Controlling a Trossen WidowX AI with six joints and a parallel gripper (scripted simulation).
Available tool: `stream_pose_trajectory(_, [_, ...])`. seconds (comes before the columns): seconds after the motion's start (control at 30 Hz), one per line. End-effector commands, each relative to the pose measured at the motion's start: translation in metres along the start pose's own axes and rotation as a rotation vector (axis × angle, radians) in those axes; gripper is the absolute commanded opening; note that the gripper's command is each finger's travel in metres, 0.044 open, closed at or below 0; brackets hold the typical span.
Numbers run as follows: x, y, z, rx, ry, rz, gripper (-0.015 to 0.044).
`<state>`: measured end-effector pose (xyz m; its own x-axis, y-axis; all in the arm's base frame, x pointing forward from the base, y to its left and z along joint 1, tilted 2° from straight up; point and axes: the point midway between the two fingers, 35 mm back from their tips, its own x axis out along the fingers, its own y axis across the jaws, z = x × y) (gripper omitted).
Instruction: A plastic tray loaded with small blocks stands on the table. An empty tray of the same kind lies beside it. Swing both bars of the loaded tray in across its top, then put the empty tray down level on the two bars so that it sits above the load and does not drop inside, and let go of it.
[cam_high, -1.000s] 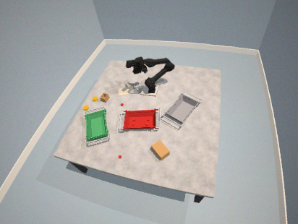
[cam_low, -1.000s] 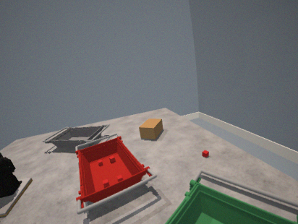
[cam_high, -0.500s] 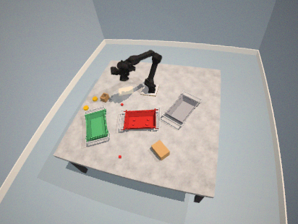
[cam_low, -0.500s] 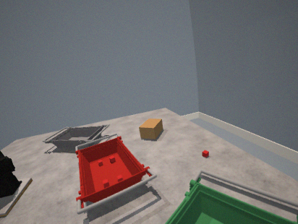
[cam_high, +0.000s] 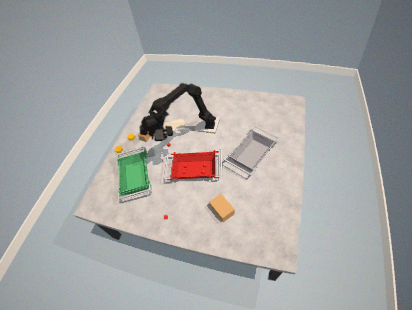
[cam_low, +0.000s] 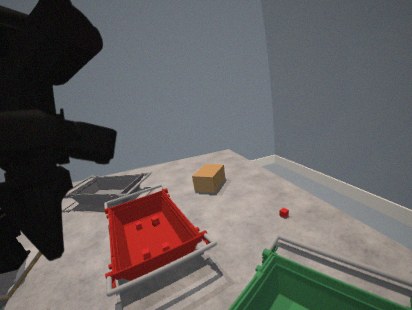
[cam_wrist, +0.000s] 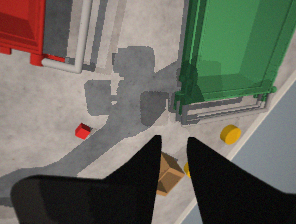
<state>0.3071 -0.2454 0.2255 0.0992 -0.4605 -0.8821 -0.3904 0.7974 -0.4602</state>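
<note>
The red tray (cam_high: 194, 155) (cam_low: 181, 221) (cam_wrist: 20, 27) holds several small red blocks and stands mid-table. Its two grey wire bars, one (cam_high: 165, 171) (cam_low: 165, 266) (cam_wrist: 82, 35) and the other (cam_high: 219, 162) (cam_low: 132, 196), are swung out over its ends. An empty green tray (cam_high: 121, 177) (cam_low: 260, 285) (cam_wrist: 235, 45) lies to its left in the top view. An empty grey tray (cam_high: 235, 150) (cam_low: 100, 187) lies to its right. My gripper (cam_high: 160, 134) (cam_wrist: 173, 142) hangs over the table behind the gap between the red and green trays. Its fingers stand close together with nothing between them.
A small tan cube (cam_high: 144, 136) (cam_wrist: 167, 175) and yellow discs (cam_high: 131, 136) (cam_wrist: 230, 134) lie below the gripper near the table edge. A loose red block (cam_wrist: 82, 131) lies close by, another (cam_high: 165, 216) (cam_low: 284, 212) at the front. An orange box (cam_high: 222, 207) (cam_low: 209, 178) sits front right.
</note>
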Motion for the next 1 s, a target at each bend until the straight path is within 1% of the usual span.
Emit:
stream_pose_trajectory(0.0, [0.026,0.015,0.051,0.101,-0.059,0.177,0.0085])
stream_pose_trajectory(0.13, [0.053,0.039,0.098,0.214,-0.07,0.368,0.0085])
stream_pose_trajectory(0.2, [0.062,0.049,0.112,0.253,-0.063,0.431,0.0085])
stream_pose_trajectory(0.6, [0.065,0.052,0.115,0.258,-0.062,0.439,0.0085])
stream_pose_trajectory(0.97, [0.094,0.063,0.119,0.258,-0.062,0.439,0.0085])
